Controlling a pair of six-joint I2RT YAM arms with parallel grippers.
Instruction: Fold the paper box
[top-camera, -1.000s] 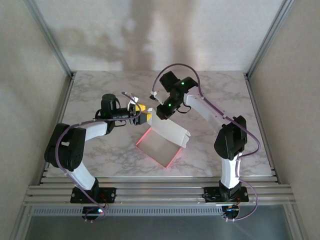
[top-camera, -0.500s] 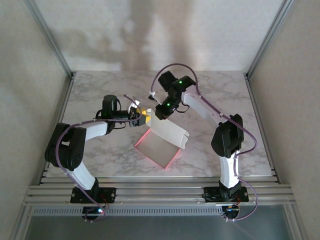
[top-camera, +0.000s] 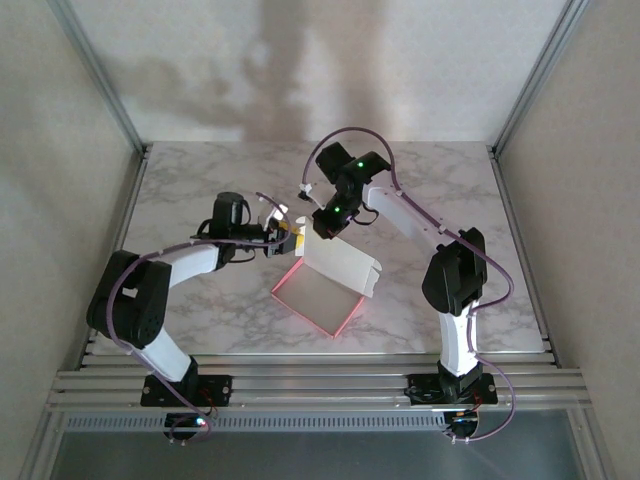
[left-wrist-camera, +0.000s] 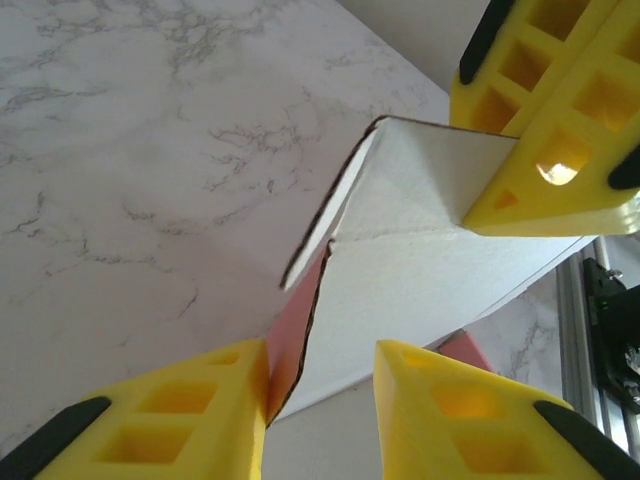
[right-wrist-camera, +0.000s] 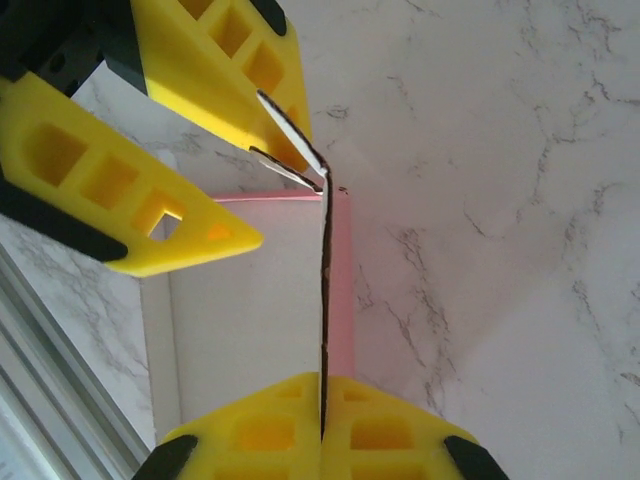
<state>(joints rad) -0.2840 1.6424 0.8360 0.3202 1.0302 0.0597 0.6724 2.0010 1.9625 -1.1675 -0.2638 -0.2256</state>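
Right gripper pinches the upright wall of the paper box. Left gripper, narrow but not clamped, straddles the corner flap beside it.

Robotics lab test cell: aluminium-profile frame, plain panel walls (marble-look tabletop), left arm, right arm bolted on.

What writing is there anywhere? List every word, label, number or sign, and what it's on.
None can be read.
The box is blank, white on one side and pink on the other.
The right arm shows two green lights but no legible label.
The table has a marble pattern and no text.
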